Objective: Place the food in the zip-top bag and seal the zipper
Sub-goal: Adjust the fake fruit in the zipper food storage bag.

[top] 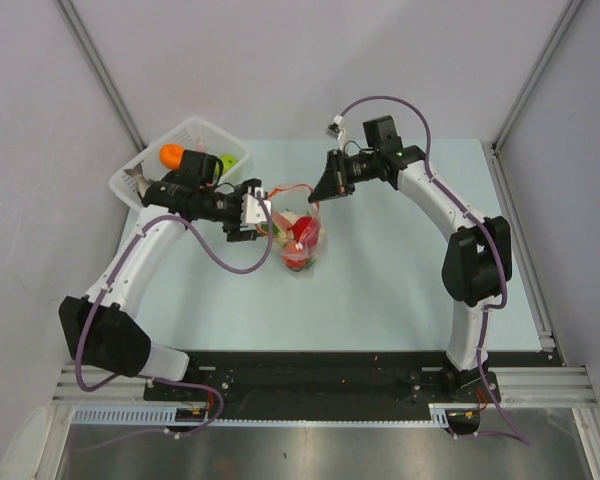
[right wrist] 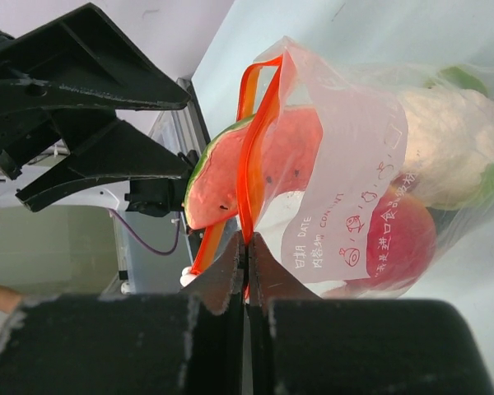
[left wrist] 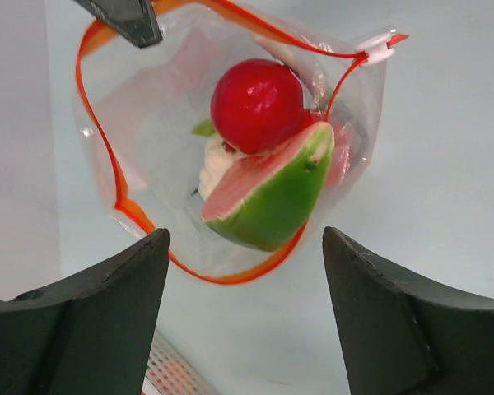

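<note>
Clear zip-top bag (left wrist: 148, 123), one melon wedge (left wrist: 272, 193)

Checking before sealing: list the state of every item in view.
zip-top bag: mouth open, rim pinched.
zipper: unsealed.
watermelon slice: poking out of the mouth.
tomato: inside bag.
cauliflower: inside bag.
left end effector: open, empty.
right end effector: shut on zipper.
basket: holds orange food.

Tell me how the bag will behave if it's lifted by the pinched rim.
Probably floppy: the bag is thin and crinkled, and its zipper curves loosely where the right pincer pinches it. Likely bottom-heavy, sagging under the tomato and watermelon slice.
</note>
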Controlling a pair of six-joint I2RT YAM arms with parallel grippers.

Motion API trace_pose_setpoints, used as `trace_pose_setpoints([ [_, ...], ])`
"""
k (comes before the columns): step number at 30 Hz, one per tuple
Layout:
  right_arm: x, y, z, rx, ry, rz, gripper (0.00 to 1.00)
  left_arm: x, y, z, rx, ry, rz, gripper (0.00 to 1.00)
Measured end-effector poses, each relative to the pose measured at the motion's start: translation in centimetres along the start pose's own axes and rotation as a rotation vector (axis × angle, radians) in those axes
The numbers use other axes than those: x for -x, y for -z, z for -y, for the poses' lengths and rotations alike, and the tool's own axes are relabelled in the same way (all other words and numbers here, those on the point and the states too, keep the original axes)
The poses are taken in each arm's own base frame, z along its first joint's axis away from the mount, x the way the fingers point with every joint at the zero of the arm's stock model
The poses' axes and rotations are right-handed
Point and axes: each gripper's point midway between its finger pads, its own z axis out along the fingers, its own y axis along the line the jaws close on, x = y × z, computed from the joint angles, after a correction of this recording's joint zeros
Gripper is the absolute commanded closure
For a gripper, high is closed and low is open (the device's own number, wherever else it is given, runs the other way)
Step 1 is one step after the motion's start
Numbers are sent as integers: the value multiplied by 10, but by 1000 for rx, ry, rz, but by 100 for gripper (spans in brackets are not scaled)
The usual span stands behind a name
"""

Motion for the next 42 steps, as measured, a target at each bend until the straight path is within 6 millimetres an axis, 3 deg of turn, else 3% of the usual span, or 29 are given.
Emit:
trace_pose_setpoints([
  [4, -2, 1, 0, 2, 7, -7, 100, 1, -11, -5, -21, -93, 48, 27],
  [10, 0, 1, -1, 6, 12, -9, 100, -16, -28, -1, -108, -168, 48, 35],
  [12, 1, 0, 0, 6, 11, -9, 100, -19, -30, 2, -129, -184, 48, 42],
  [13, 1, 0, 1, 6, 10, -10, 100, -19, -31, 2, -137, -194, 49, 51],
  [16, 2, 0, 1, 7, 11, -9, 100, -19, -30, 3, -153, -220, 51, 65],
  [23, 5, -1, 1, 11, 15, -8, 100, 2, -21, -13, -167, -289, 37, 86],
  [27, 5, 0, 0, 12, 16, -7, 100, 27, -16, -32, -157, -357, -17, 89],
  [31, 5, -1, 0, 12, 17, -9, 100, 41, -23, -31, -191, -420, -115, 91],
  [35, 4, -2, -1, 13, 13, -14, 100, 35, -33, -17, -262, -466, -250, 92],
  [42, 5, -3, -3, 21, 19, -22, 100, 6, -47, -1, -386, -494, -461, 93],
])
